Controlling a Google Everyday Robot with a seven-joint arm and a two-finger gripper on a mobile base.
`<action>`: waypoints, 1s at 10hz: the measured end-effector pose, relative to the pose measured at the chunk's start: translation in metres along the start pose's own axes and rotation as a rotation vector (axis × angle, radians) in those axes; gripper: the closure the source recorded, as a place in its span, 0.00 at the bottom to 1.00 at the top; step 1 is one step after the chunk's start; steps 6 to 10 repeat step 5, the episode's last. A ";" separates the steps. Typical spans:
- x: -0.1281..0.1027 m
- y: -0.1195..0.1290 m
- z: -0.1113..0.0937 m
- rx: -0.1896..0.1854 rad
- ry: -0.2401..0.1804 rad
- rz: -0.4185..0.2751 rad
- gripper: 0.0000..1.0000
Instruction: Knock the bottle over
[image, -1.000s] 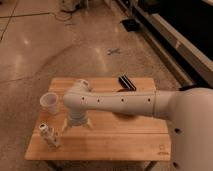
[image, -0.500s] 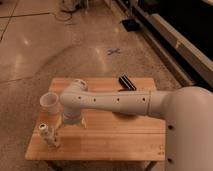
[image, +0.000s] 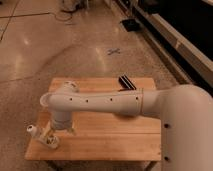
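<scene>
The bottle (image: 41, 136) is small and whitish, near the front left corner of the wooden table (image: 110, 137). It leans far over, with its round white top (image: 31, 129) pointing left. My gripper (image: 54, 134) hangs down from the white arm (image: 100, 102) and is right against the bottle's body on its right side. The gripper hides part of the bottle's middle. The translucent white cup (image: 44, 100) shows only as a rim just left of the arm's elbow.
A black object (image: 126, 81) lies at the table's far edge, right of the middle. The table's front edge and left edge are close to the bottle. A shiny stone floor (image: 75, 45) surrounds the table.
My gripper has moved left against the bottle. The bottle stood upright before and now leans over with its top to the left.
</scene>
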 end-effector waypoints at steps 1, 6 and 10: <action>0.001 -0.012 0.004 0.014 0.000 -0.014 0.20; 0.009 -0.035 0.014 0.040 0.005 -0.041 0.20; 0.009 -0.035 0.014 0.040 0.005 -0.041 0.20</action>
